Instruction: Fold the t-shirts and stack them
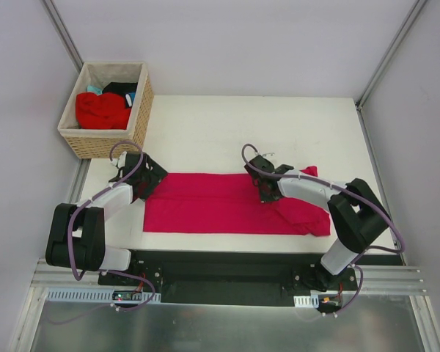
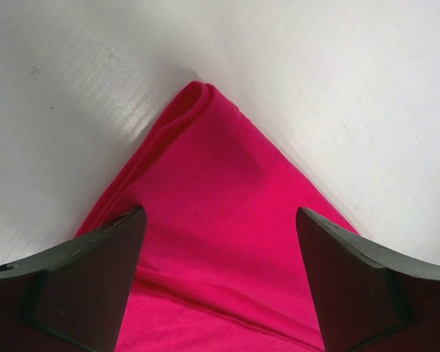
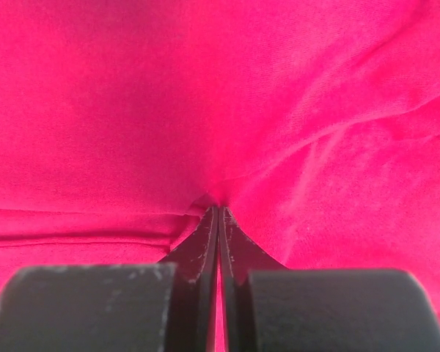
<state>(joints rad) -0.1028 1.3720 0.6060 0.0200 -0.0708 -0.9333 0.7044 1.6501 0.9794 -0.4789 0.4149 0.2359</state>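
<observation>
A large crimson-pink t-shirt [image 1: 220, 205] lies folded into a long band across the white table. My left gripper [image 1: 148, 178] is open over its far left corner; in the left wrist view the black fingers [image 2: 95, 279] stand wide apart above the folded corner of the shirt [image 2: 220, 191]. My right gripper [image 1: 268, 189] sits near the middle of the band's width, right of centre, and is shut on a pinch of the cloth [image 3: 220, 110]; its fingertips [image 3: 218, 209] press together with fabric between. A brighter red t-shirt [image 1: 101, 110], with black and teal ones beside it, lies in the basket.
A woven wicker basket [image 1: 139, 110] stands at the table's far left corner. The shirt's right end [image 1: 308, 216] is bunched and thicker near the right arm. White walls enclose the table [image 1: 279, 125] on the sides and back.
</observation>
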